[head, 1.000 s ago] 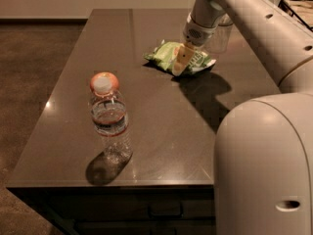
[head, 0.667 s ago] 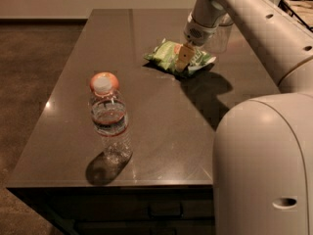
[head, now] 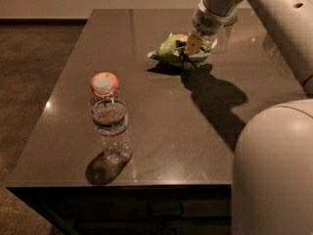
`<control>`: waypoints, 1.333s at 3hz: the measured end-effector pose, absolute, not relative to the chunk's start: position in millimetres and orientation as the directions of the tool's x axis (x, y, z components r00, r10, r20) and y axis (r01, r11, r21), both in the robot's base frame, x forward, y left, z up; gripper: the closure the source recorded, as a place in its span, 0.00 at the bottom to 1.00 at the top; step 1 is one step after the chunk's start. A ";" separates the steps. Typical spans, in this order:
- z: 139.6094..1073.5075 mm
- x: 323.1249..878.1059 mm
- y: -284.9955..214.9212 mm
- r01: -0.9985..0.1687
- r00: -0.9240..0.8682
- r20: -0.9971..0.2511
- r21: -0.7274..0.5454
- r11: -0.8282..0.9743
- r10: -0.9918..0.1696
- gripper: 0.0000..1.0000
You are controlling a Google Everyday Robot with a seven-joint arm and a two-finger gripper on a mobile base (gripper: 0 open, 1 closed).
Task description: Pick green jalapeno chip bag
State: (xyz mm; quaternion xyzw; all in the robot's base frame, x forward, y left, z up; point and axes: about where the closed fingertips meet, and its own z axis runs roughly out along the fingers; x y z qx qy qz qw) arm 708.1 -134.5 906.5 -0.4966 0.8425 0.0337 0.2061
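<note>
The gripper [head: 191, 47] is at the far right of the table [head: 161, 111], its fingers [head: 193, 42] clamped on the middle of the crumpled green jalapeno chip bag [head: 171, 48]. Only one tan finger shows clearly. A dark shadow lies under the bag's left end. Well apart, near the front left, a capped water bottle [head: 110, 124] stands upright, partly filled.

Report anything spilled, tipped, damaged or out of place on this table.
Nothing stands out. The water bottle stands upright and capped near the front edge of the table, with no spill around it. The green jalapeno chip bag hangs crinkled at the far side, held off the table by the gripper.
</note>
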 end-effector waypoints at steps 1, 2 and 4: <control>945.8 689.9 -140.6 -0.855 -0.374 -0.420 -0.189 0.483 -0.826 1.00; 981.2 673.4 -142.6 -0.862 -0.324 -0.452 -0.221 0.456 -0.831 1.00; 998.2 658.5 -142.7 -0.872 -0.305 -0.506 -0.192 0.450 -0.807 1.00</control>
